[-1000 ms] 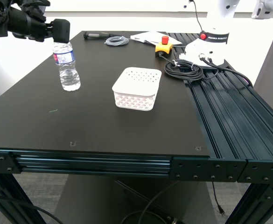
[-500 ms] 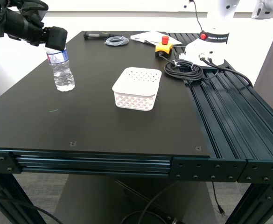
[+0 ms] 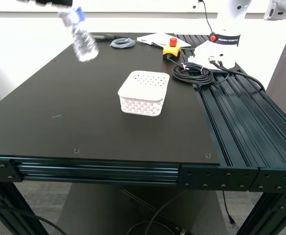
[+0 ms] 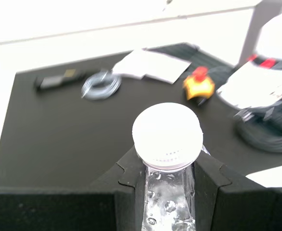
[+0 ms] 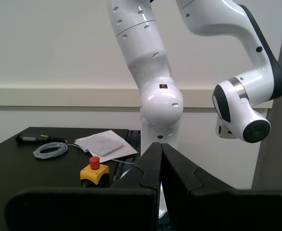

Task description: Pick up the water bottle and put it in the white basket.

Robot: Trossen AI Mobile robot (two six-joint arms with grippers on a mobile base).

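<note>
Water bottle just came off the table, now tilted in air at approx 10 o'clock of the white basket, my first gripper clamped below its cap, so we carry next w/ my second gripper closed empty

— Where's the water bottle?
— In my first gripper, jaws at its neck, tilted in the air above the table.
— And the white basket?
— On the table, well apart from that gripper.
</note>
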